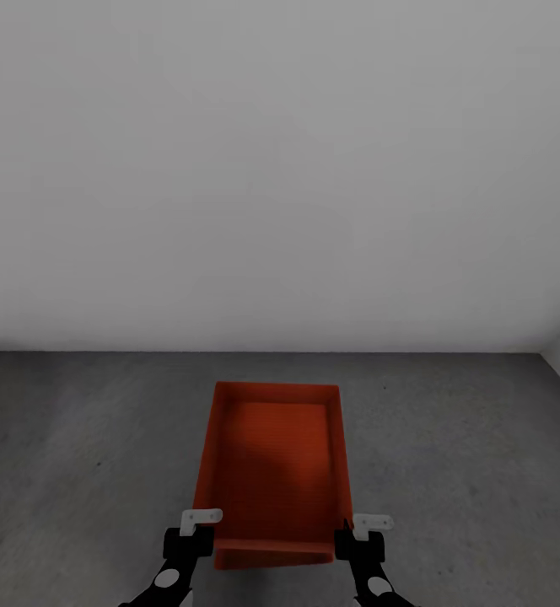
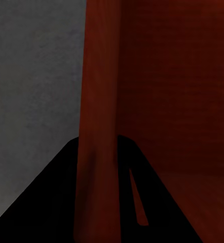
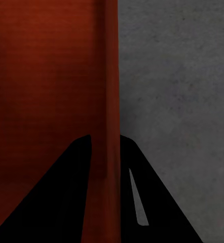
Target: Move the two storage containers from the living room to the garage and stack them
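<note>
Orange container [image 1: 271,468] above grey concrete floor [image 1: 78,438], near pale wall [image 1: 280,169]; left gripper [image 1: 197,529] clamped on its left wall, right gripper [image 1: 358,534] clamped on right wall

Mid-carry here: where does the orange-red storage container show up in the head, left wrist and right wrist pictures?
Head view: the storage container sits low and central, open top up, between the left gripper and right gripper.
Left wrist view: its side wall runs between the two dark fingers, interior beside it.
Right wrist view: its other side wall runs between the fingers likewise.
Shared landmark: the grey concrete floor.
</note>
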Controlling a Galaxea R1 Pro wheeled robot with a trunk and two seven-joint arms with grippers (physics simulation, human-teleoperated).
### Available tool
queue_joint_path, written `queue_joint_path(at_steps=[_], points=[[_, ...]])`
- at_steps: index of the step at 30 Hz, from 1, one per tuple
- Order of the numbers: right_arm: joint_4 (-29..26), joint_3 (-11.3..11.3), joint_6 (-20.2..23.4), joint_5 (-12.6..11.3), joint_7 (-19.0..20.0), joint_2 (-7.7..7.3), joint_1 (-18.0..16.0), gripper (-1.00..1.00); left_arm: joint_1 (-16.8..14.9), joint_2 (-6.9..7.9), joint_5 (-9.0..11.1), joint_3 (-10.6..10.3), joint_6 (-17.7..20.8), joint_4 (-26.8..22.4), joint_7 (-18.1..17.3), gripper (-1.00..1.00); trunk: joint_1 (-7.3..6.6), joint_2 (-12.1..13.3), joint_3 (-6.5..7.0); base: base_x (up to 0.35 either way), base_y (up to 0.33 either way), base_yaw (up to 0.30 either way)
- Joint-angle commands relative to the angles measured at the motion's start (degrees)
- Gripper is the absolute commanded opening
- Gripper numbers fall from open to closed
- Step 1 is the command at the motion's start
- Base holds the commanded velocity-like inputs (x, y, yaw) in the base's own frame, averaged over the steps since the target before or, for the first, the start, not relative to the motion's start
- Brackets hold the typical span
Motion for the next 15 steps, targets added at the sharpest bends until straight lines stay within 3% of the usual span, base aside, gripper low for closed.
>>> queue_joint_path(at_steps=[1,15], points=[[-3.6,-1.2,-0.4,1.1,0.7,0.02,-0.1,-1.00,0.0,0.07,0.2,-0.1,0.0,0.1,0.6,-1.00,0.01,0.0,-0.06,0.000,0.000,0.000],[-3.6,-1.2,-0.4,1.1,0.7,0.00,-0.1,-1.00,0.0,0.07,0.2,-0.1,0.0,0.2,0.6,-1.00,0.01,0.0,-0.06,0.000,0.000,0.007]])
